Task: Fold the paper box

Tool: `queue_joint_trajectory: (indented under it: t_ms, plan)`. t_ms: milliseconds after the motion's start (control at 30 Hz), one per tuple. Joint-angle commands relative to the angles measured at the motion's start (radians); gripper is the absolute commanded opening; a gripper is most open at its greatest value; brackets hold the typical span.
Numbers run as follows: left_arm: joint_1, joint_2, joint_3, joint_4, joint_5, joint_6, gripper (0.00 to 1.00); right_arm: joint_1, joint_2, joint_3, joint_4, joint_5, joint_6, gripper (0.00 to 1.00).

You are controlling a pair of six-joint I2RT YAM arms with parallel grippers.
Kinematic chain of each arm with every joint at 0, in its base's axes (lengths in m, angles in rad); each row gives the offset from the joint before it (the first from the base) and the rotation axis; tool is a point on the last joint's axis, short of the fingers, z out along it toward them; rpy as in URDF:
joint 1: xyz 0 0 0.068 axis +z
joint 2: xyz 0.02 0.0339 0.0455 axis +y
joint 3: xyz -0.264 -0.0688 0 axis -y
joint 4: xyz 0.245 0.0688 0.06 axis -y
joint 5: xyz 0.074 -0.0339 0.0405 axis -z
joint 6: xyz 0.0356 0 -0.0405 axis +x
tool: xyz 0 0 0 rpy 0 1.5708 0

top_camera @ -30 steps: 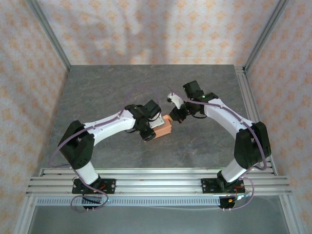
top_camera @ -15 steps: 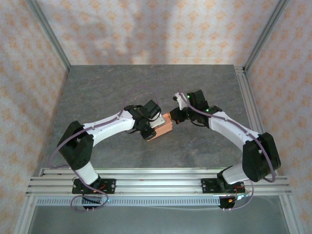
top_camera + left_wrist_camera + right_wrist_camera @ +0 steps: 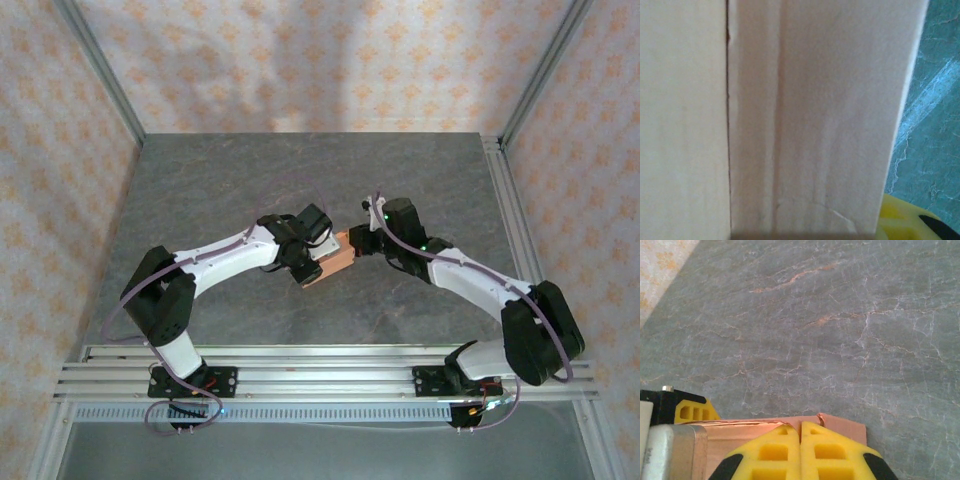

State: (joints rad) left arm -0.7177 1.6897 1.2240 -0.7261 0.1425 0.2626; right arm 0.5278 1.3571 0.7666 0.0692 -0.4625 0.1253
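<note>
Top external view: left hand [image 3: 316, 264] clamps the paper box [image 3: 340, 257] over the tabletop [image 3: 230, 180]; right hand [image 3: 800, 428], fingers together, touches its edge.

The right arm [image 3: 470, 285] has swung its elbow down toward the lower right of the frame, and the right gripper [image 3: 357, 243] has turned at the right edge of the paper box [image 3: 335, 262]. Meanwhile the left gripper [image 3: 312, 264] has tightened on it.
</note>
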Motion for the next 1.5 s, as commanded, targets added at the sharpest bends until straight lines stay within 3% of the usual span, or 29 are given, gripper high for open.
queue_joint_trajectory:
  t_ms: [0, 267, 467, 600, 900, 967, 1167, 1367, 1467]
  plan:
    - [0.014, 0.009, -0.002, -0.025, -0.040, -0.021, 0.41, -0.005, -0.009, -0.047, 0.065, 0.069, -0.027, 0.00]
    - [0.014, -0.019, -0.008, -0.008, -0.051, -0.058, 0.49, -0.005, -0.009, -0.043, 0.067, 0.093, -0.072, 0.00]
    - [0.010, -0.103, -0.020, 0.088, -0.014, -0.175, 0.72, -0.003, -0.006, -0.026, 0.020, 0.103, -0.123, 0.00]
    - [0.006, -0.203, -0.073, 0.186, -0.075, -0.260, 0.83, 0.002, -0.011, -0.017, 0.001, 0.116, -0.136, 0.00]
    - [0.017, -0.382, -0.156, 0.230, -0.208, -0.397, 0.89, 0.034, 0.021, 0.015, -0.008, 0.164, -0.155, 0.00]
    - [0.023, -0.392, -0.134, 0.172, -0.217, -0.453, 0.88, 0.037, 0.025, 0.028, -0.018, 0.163, -0.154, 0.00]
    - [0.024, -0.337, -0.040, -0.061, -0.243, -0.568, 0.70, 0.050, 0.035, 0.054, -0.050, 0.173, -0.167, 0.00]
    - [0.023, -0.295, -0.021, -0.079, -0.253, -0.588, 0.44, 0.051, 0.049, 0.066, -0.057, 0.180, -0.170, 0.00]
    - [0.023, -0.265, -0.003, -0.096, -0.245, -0.596, 0.39, 0.053, 0.053, 0.072, -0.061, 0.180, -0.170, 0.00]
